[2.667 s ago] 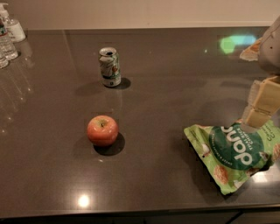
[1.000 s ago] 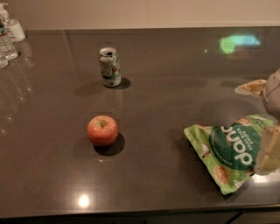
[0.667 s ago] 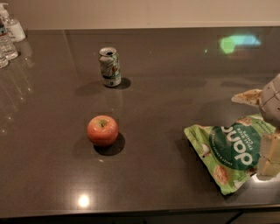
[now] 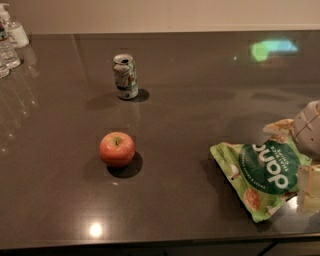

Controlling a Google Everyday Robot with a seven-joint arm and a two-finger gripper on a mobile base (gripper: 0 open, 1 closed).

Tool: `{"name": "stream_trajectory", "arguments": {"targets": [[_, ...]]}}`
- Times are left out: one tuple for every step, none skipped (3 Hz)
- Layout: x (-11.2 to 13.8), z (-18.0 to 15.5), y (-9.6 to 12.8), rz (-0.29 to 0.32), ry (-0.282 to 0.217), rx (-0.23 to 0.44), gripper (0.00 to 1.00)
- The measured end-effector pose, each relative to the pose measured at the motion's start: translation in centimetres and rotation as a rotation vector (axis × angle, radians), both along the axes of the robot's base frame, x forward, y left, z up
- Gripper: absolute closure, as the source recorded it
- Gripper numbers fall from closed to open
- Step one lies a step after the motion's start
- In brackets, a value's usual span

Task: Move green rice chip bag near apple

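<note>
dark glossy counter (image 4: pixel 200 100), pale wall (image 4: pixel 165 15) behind. drink can (image 4: pixel 125 76) and bottles (image 4: pixel 10 42) beyond the apple (image 4: pixel 117 148). gripper (image 4: pixel 309 177) overlaps the green rice chip bag (image 4: pixel 260 172) at right; i cannot tell its hold.

One apple (image 4: pixel 117 148), one green rice chip bag (image 4: pixel 260 175), one can (image 4: pixel 125 76), three bottles (image 4: pixel 9 50), one gripper (image 4: pixel 307 190) right edge.

The dark table (image 4: pixel 200 85) holds an apple (image 4: pixel 117 148), a can (image 4: pixel 125 76), the green rice chip bag (image 4: pixel 260 175) and bottles (image 4: pixel 10 42); the gripper (image 4: pixel 309 150) is at the bag's right end
</note>
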State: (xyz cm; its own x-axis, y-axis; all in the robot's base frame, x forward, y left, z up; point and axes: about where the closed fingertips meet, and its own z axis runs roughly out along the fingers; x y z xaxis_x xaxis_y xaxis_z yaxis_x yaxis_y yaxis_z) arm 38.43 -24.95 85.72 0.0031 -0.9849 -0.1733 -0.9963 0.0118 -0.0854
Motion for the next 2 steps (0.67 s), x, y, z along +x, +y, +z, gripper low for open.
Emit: {"name": "stream_trajectory", "arguments": {"targets": [[-0.10,-1.34,-0.80,-0.002,0.026,-0.013,0.00],[-0.03,-1.53,-1.29,-0.014,0.024,-0.005,0.18]]}}
